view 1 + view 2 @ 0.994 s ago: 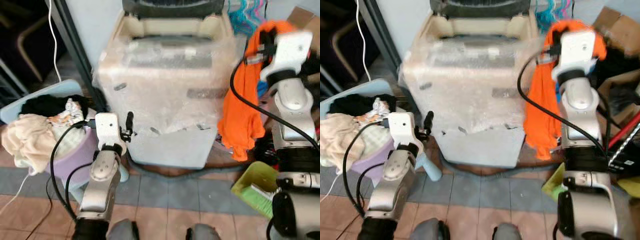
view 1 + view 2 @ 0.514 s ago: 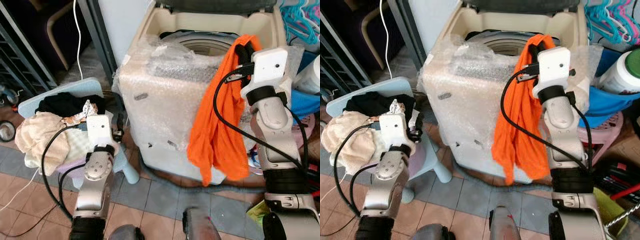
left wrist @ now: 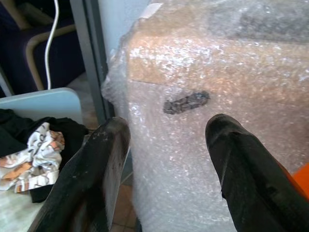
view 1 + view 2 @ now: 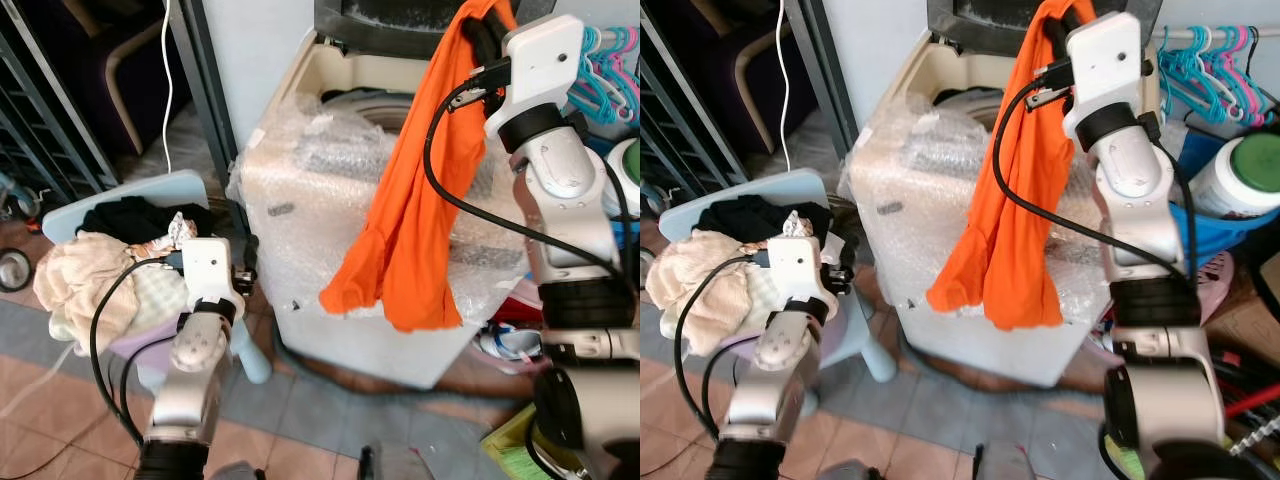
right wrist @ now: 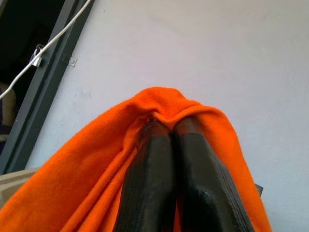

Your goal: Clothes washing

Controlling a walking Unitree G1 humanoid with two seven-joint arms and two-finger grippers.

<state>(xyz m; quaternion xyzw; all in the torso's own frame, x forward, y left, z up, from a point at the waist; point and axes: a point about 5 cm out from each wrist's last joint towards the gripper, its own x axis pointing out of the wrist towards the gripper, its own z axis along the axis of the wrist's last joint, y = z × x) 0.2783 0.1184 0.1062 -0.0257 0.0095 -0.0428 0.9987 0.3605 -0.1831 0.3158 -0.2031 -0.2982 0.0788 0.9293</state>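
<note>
Item: orange garment (image 4: 420, 210), held by your right hand (image 5: 166, 145), fingers pressed together w/ cloth pinched between and draped over the tips; hand raised high, garment hanging down from it in front of the washing machine (image 4: 330, 230) (bubble-wrapped body, lid up, drum opening just below and behind the hand). Status, as judged: garment lifted but not yet in the drum, so step approx. mid-way; you've still to carry it over the opening and let go. Item: left hand (image 3: 164, 159), fingers spread wide, holding nothing, low beside the machine's front corner. Item: laundry pile (image 4: 95, 270) (cream, black, patterned pcs) in a basket on the pale blue stool (image 4: 120, 190), just beside the left hand; untouched, so most of the load is left. Wash cycle not started, as far as shown.
</note>
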